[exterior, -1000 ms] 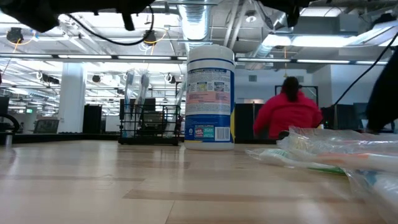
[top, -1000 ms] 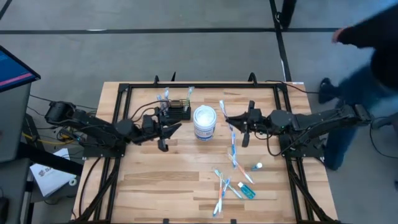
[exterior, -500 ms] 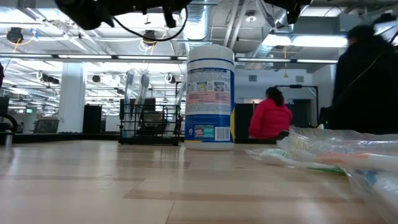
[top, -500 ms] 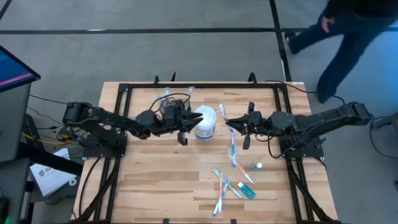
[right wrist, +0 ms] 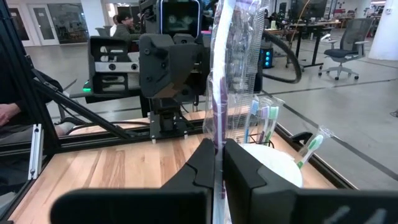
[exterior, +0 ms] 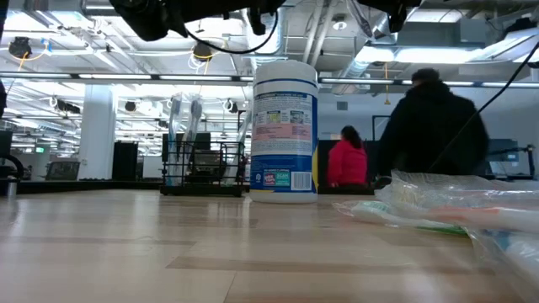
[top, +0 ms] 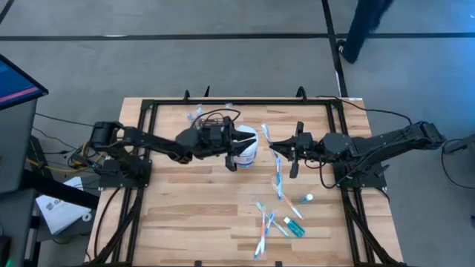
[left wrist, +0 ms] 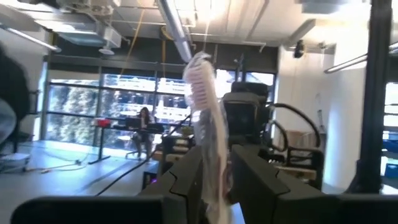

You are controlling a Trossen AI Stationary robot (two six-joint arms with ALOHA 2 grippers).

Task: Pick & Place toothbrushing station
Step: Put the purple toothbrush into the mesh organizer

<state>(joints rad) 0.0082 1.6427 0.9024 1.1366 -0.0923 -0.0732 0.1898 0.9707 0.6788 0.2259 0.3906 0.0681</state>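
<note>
Left gripper (top: pixel 231 157), advanced over round white lidded tub (top: pixel 246 145), holds nothing; tub could be toppled if lowered.

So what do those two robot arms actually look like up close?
Both arms, left and right, are matte black, jointed and slender, with thin black cables looping along them. Each ends in an end effector, left and right, with two flat, dark, blocky fingers.

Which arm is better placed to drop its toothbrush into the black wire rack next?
Left. The left gripper, empty, hangs right by the rack; the right gripper sits beyond the white tub.
</note>
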